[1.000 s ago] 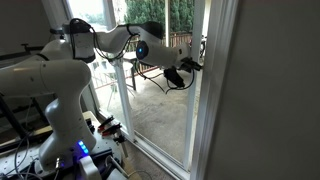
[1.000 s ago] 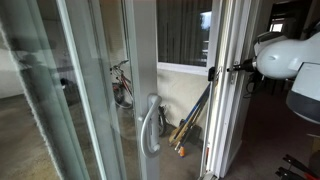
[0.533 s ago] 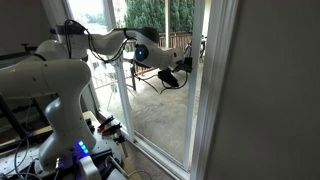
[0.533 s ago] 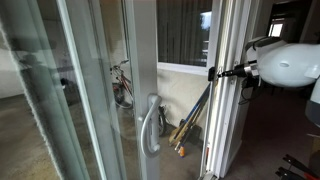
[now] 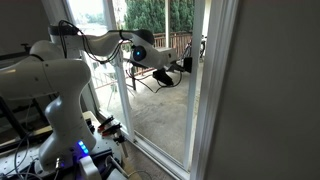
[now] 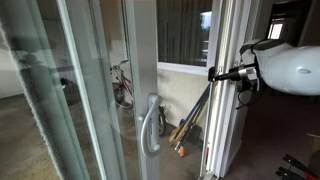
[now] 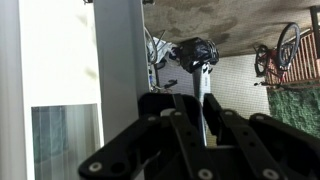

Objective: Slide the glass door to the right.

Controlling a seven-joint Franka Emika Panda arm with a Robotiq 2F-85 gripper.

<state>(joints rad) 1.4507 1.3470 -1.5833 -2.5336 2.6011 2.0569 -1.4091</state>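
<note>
The glass door shows in both exterior views as a tall clear pane with a slim white edge stile (image 5: 201, 110) (image 6: 217, 40). My gripper (image 5: 186, 66) (image 6: 212, 73) reaches that stile at about mid height, coming from the room side. In the wrist view the gripper (image 7: 202, 97) fills the bottom. Its black fingers (image 7: 185, 110) stand a narrow gap apart, so it is open. The door's edge shows as a broad grey band left of the fingers. Whether the pads touch it I cannot tell.
Outside are a bicycle (image 6: 120, 85) (image 7: 285, 45) and long-handled tools (image 6: 190, 120) leaning by the frame. Another framed panel carries a curved handle (image 6: 150, 125). A broad plain wall (image 5: 270, 100) stands beside the door. The robot's base with cables (image 5: 90, 140) sits on a stand.
The jaws were shut and have parted a little. The forearm and wrist have swung slightly away from the door frame. The door's edge has not visibly moved.
</note>
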